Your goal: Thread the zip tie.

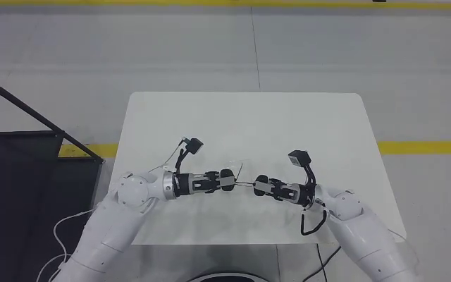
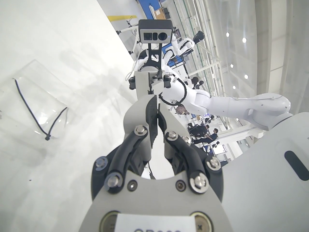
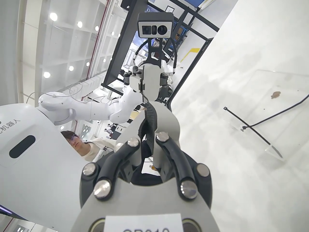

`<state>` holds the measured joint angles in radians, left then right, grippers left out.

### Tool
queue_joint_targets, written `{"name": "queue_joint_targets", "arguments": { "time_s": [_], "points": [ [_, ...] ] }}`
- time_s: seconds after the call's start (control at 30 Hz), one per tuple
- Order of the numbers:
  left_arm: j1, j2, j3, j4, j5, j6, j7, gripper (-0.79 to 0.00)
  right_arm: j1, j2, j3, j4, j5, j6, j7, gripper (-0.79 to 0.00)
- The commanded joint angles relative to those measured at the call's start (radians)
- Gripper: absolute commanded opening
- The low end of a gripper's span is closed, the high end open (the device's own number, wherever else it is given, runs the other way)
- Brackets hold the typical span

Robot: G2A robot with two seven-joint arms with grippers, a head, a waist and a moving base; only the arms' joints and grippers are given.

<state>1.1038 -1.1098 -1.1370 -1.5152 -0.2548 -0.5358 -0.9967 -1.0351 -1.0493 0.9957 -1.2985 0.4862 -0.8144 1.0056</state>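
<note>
- Top view: the left gripper (image 1: 231,178) and the right gripper (image 1: 260,185) point straight at each other, their tips nearly meeting, low over the near part of the white table (image 1: 317,127).
- A thin black zip tie (image 1: 245,185) bridges the short gap from one set of fingertips to the other.
- Left gripper: the ribbed pads are pressed together, with a thin black strip of the tie pinched between them.
- Right gripper: the fingers are likewise closed. A short black end of the tie pokes out past the tips towards the left gripper.
- A clear tray (image 2: 29,73) lies flat on the table just beside both grippers, on their far side from the robot and below fingertip level. I cannot tell whether it has a raised rim.
- In the tray lie loose ties (image 2: 47,137), black and crossing one another. The right wrist view shows two small heads, so there seem to be two.
- A small brown fleck (image 3: 275,94) sits on the tray, a little apart from the loose ties.
</note>
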Motion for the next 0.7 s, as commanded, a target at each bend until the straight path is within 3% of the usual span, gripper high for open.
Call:
{"name": "queue_joint_targets", "arguments": {
  "time_s": [0.0, 0.03, 0.07, 0.1, 0.13, 0.5, 0.67],
  "points": [
    [-0.002, 0.001, 0.003, 0.0, 0.003, 0.003, -0.005, -0.785, 0.001, 0.0, -0.003, 0.0, -0.001, -0.001, -0.001, -0.785],
    [-0.003, 0.001, 0.004, 0.0, 0.004, 0.005, -0.004, -0.671, 0.001, 0.001, -0.005, 0.0, -0.004, -0.003, -0.003, -0.785],
    [-0.002, 0.001, 0.004, 0.0, 0.001, 0.006, 0.002, -0.48, 0.001, 0.001, -0.007, 0.0, -0.007, -0.005, -0.005, -0.785],
    [0.0, 0.0, 0.004, -0.001, -0.005, 0.008, 0.008, -0.12, 0.001, 0.001, -0.008, -0.002, -0.009, -0.009, -0.009, -0.785],
    [0.001, 0.0, 0.002, -0.001, -0.012, 0.01, 0.015, 0.0, 0.001, 0.001, -0.008, -0.004, -0.013, -0.018, -0.018, -0.785],
    [0.043, -0.008, -0.003, 0.006, -0.073, -0.022, 0.165, 0.0, -0.045, -0.006, -0.002, 0.009, -0.059, -0.192, -0.192, -0.785],
    [0.076, -0.018, 0.008, -0.009, -0.015, -0.078, 0.297, 0.0, -0.059, -0.02, -0.001, 0.0, -0.075, -0.198, -0.264, -0.785]
  ]
}}
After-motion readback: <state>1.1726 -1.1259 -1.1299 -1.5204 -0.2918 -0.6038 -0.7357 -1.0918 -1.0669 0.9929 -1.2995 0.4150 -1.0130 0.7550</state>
